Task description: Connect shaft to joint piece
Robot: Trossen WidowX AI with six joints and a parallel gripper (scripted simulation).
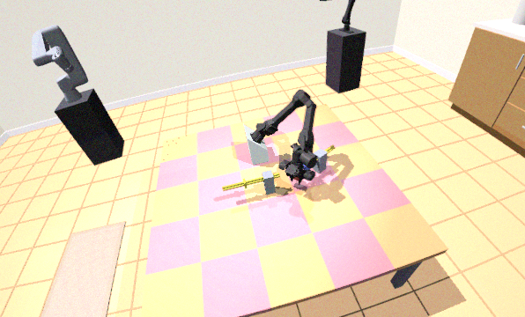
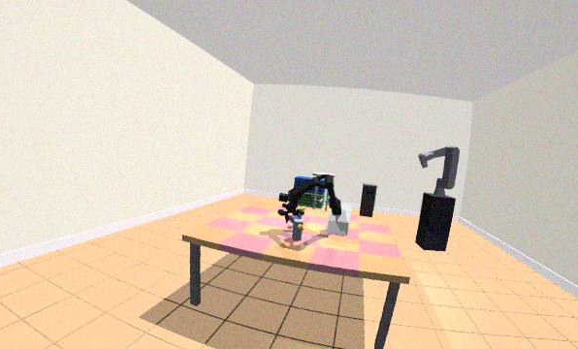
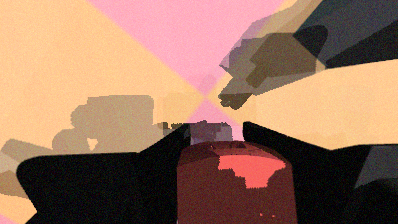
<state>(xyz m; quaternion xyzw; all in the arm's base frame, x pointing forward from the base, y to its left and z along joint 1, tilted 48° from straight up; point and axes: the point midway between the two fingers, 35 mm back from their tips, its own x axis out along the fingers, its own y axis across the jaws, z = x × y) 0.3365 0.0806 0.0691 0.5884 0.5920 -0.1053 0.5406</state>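
Observation:
The second shaft (image 1: pixel 233 187), long and yellow, lies through its grey block (image 1: pixel 269 182); its near end stops short of the gripper. The other grey block (image 1: pixel 321 162) (image 2: pixel 297 232) holds the fixed shaft (image 1: pixel 330 150), whose yellow end sticks out behind. A small blue part (image 1: pixel 306 167) shows beside the gripper on that block's near side. My gripper (image 1: pixel 299 181) (image 3: pixel 216 128) is shut on the joint piece (image 3: pixel 235 192), which shows dark red between the fingers in the wrist view. Its opening and the direction it points are hidden.
A pale, angled panel (image 1: pixel 257 151) (image 2: pixel 338 224) stands by the arm's base. The fixed block is close beside the gripper, and the second shaft's block is on its other side. The arm arches over the table (image 1: pixel 284 246) (image 2: pixel 289 257). Other robots on black pedestals stand away from the table.

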